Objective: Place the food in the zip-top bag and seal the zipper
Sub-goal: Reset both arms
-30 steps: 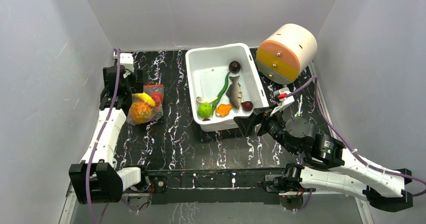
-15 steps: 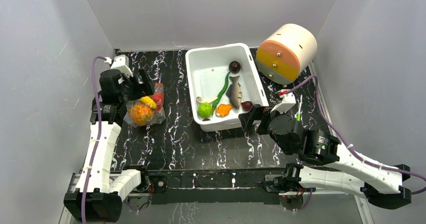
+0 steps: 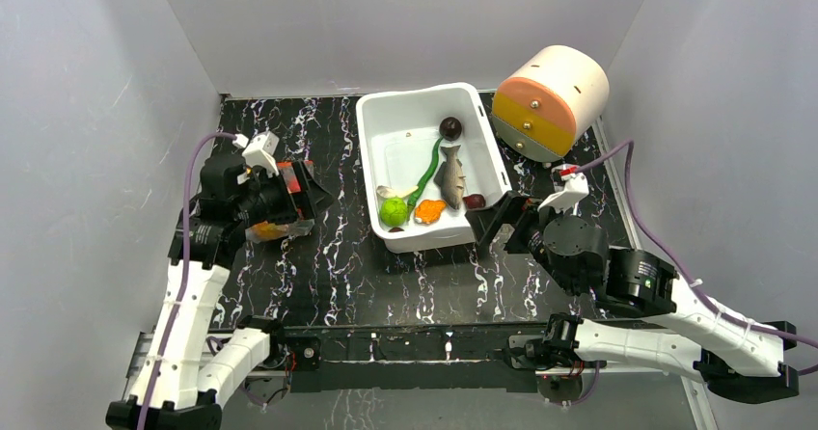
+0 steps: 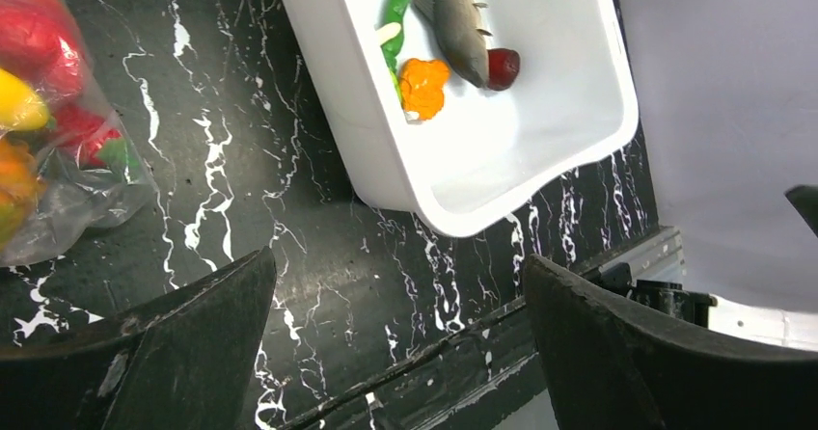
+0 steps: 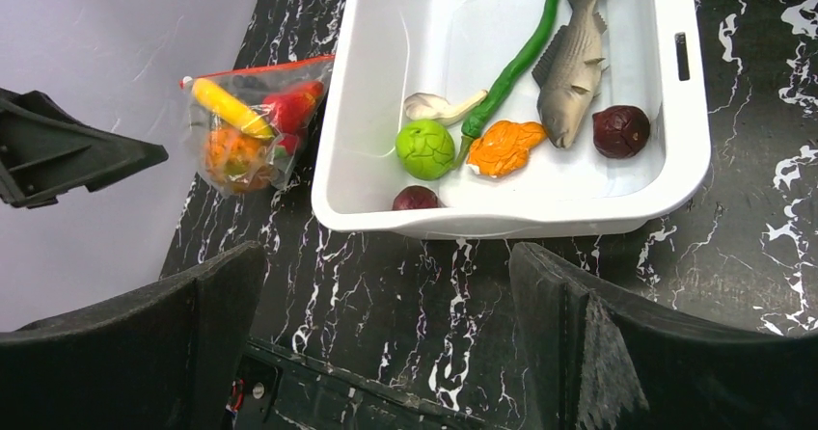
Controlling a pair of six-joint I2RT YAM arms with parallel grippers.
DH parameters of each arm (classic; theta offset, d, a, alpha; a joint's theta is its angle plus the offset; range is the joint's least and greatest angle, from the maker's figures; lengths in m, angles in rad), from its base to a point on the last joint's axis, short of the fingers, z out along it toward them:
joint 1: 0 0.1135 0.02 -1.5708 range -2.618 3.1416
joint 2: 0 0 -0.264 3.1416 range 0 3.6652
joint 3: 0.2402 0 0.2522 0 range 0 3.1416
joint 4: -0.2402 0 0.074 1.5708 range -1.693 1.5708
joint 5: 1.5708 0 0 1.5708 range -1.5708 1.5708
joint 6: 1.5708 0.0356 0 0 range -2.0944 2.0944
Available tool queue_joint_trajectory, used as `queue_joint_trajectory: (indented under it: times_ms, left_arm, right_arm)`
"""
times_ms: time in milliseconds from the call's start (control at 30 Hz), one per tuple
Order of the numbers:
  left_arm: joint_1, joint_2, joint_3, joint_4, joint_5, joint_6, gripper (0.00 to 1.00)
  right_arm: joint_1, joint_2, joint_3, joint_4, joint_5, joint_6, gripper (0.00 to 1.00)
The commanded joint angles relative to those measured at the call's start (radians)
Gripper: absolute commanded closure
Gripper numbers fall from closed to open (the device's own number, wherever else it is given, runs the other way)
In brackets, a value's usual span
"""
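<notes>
Clear floppy zip-top bag (image 4: 58, 160) lies left of the spread, empty left gripper (image 4: 397, 261); right gripper (image 5: 388, 252), likewise spread, should centre over the round green cabbage (image 5: 425, 148) ahead.

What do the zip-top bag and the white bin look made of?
The zip-top bag: thin clear plastic film, glossy; it wrinkles and the food shows through. The white bin: rigid plastic, smooth, slightly shiny, probably moulded, going by its rounded corners.
</notes>
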State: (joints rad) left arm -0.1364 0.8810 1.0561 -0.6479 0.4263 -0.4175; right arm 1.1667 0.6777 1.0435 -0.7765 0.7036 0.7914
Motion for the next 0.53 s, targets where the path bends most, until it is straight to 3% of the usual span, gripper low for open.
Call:
queue_joint_trajectory:
  times_ms: [0,500]
  left_arm:
    - [-0.018,-0.085,-0.013,-0.042,0.054,-0.01,0.02]
    - [-0.037,-0.148,-0.026,-0.012,0.014,-0.038,0.02]
  right_arm:
    - [-0.002,-0.015,0.024,0.041,-0.012,0.001,0.02]
    - [-0.002,-0.092,-0.011,0.092,0.01,-0.022,0.02]
